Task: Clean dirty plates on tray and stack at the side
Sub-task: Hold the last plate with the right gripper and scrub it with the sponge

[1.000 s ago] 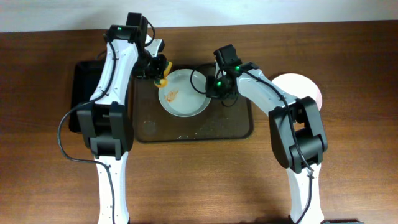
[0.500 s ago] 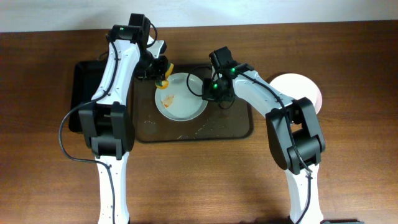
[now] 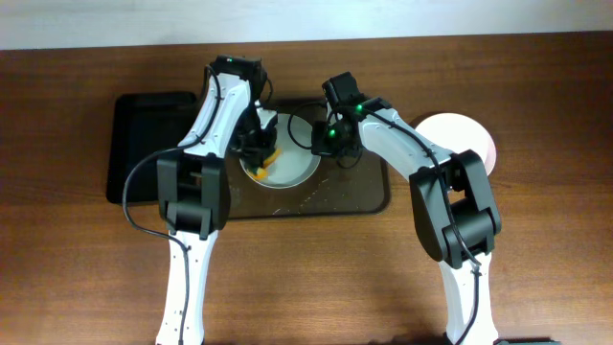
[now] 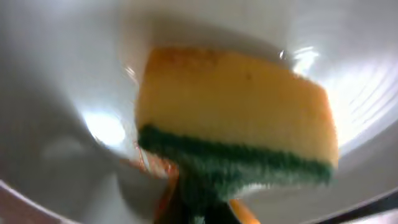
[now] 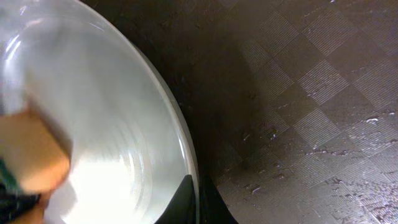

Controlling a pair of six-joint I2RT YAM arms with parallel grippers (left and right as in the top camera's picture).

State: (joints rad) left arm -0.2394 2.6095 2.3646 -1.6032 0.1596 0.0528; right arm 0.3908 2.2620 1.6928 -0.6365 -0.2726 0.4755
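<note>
A pale plate [image 3: 292, 158] lies on the brown tray [image 3: 364, 192]. My left gripper [image 3: 263, 158] is shut on a yellow-and-green sponge [image 4: 236, 124] and presses it onto the plate's inside [image 4: 68, 68], with orange sauce at the sponge's edge. My right gripper [image 3: 324, 144] is shut on the plate's right rim [image 5: 186, 155], one finger inside and one outside. A white plate [image 3: 465, 136] lies on the table to the right of the tray. The third plate is not in view.
A black tray [image 3: 144, 134] lies left of the brown tray. The wet, patterned brown tray floor [image 5: 298, 93] spreads right of the held plate. Bare wooden table [image 3: 316, 278] lies in front.
My left gripper has moved right and down with the sponge, from the plate's far left edge onto its inside, covering the orange smear. The right gripper has closed on the rim.
</note>
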